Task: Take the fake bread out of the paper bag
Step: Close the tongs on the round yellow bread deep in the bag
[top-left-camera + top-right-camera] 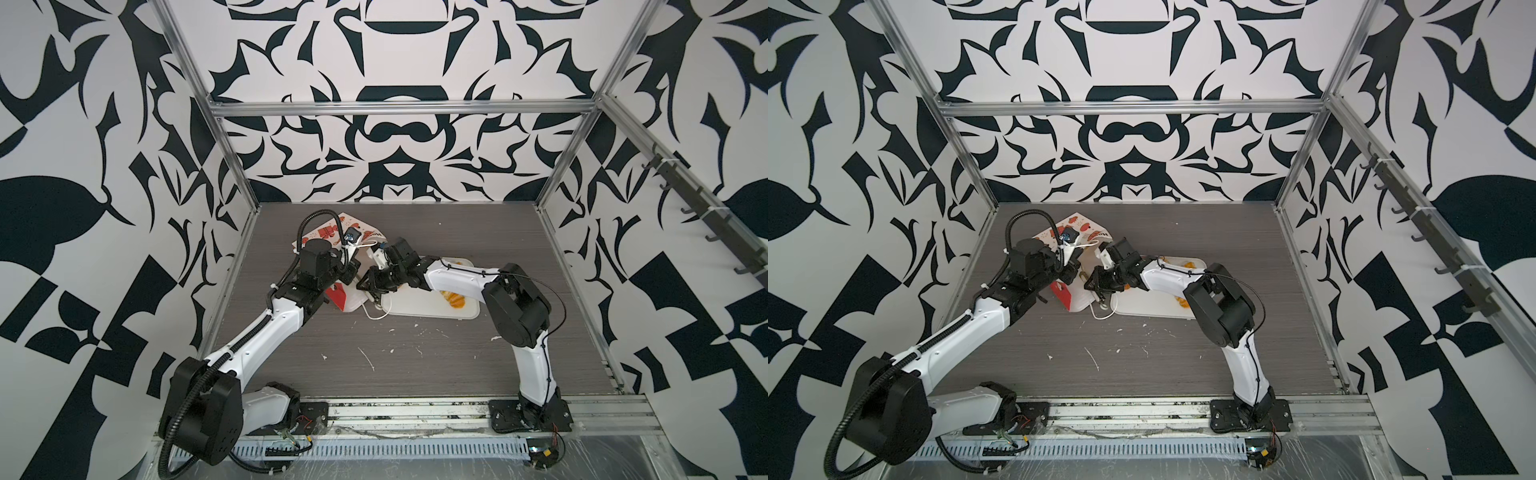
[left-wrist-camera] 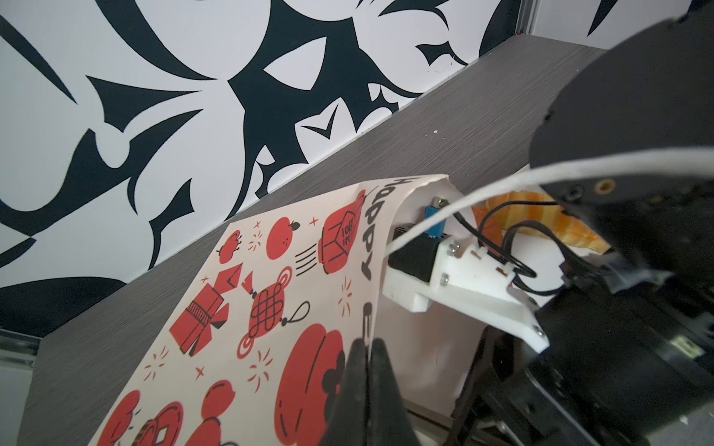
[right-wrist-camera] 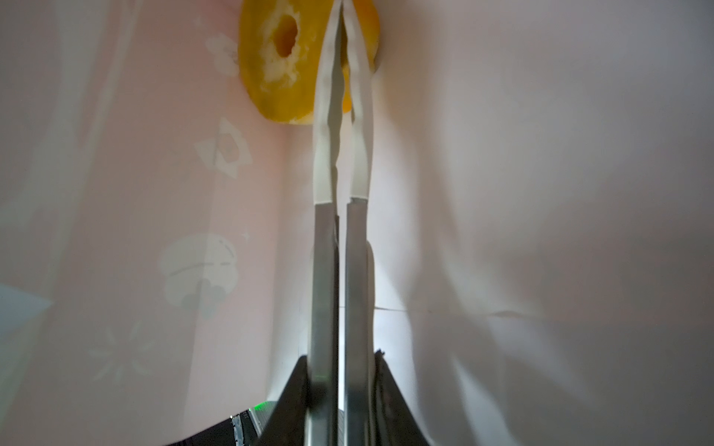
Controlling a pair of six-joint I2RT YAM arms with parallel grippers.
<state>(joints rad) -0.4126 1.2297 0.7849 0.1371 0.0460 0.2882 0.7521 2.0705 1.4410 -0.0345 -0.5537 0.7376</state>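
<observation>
Right pincer — long white-tipped tongs deep inside the paper bag, clenched on the rim of the ring bun at the bag's closed end. Left pincer — clamped on the bag's upper wall, holding the mouth up. Bag on its side toward the table's far left corner, mouth facing the white tray, which carries an orange pastry. Step in hand, I'd say: gripping the bun. Next calls for a straight draw back out through the mouth, grip firm.
</observation>
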